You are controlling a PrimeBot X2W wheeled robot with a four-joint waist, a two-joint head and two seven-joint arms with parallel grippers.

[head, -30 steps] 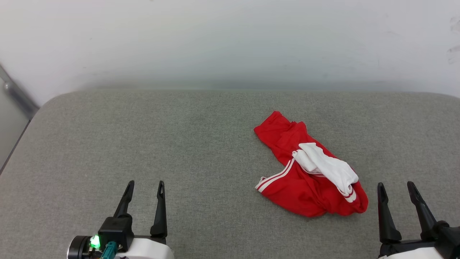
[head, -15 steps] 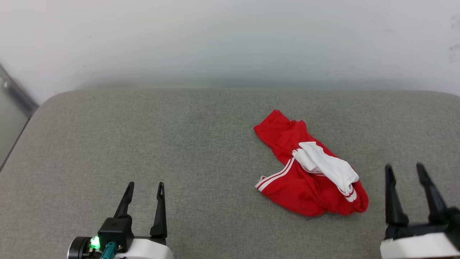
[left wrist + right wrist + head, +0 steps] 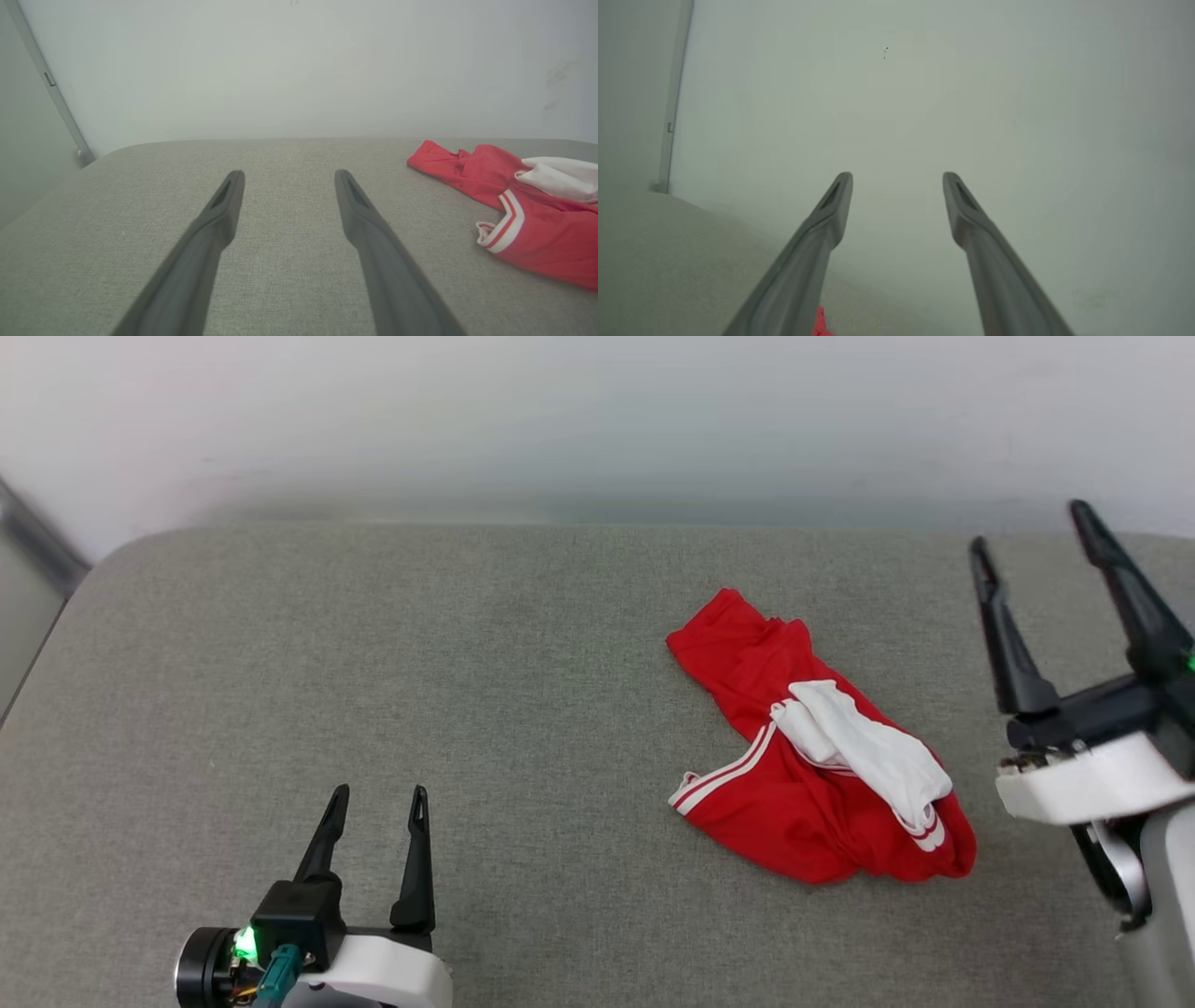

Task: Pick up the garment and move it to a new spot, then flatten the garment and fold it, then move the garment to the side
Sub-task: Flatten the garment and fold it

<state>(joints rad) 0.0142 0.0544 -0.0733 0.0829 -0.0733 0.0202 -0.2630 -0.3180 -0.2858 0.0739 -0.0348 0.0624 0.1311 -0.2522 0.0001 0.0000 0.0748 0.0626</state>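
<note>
The garment (image 3: 803,775) lies crumpled right of centre on the grey cushion: red cloth, a white sleeve bunched on top, striped trim at its left edge. In the left wrist view the garment (image 3: 523,214) sits at the right edge. A small red corner of the garment (image 3: 821,324) peeks out at the bottom of the right wrist view. My left gripper (image 3: 378,793) rests open at the lower left, well apart from the shirt. Raised at the right edge, my right gripper (image 3: 1027,527) is open and empty, to the right of the shirt; the right gripper (image 3: 896,179) points at the wall.
The grey fabric cushion (image 3: 373,663) spreads across the whole view with rounded far corners. A pale wall (image 3: 597,420) rises right behind it. A grey strip (image 3: 37,551) runs along the far left.
My right arm has lifted and moved forward, from the lower right corner to high at the right edge. The left gripper has kept its place. The head camera has tilted slightly.
</note>
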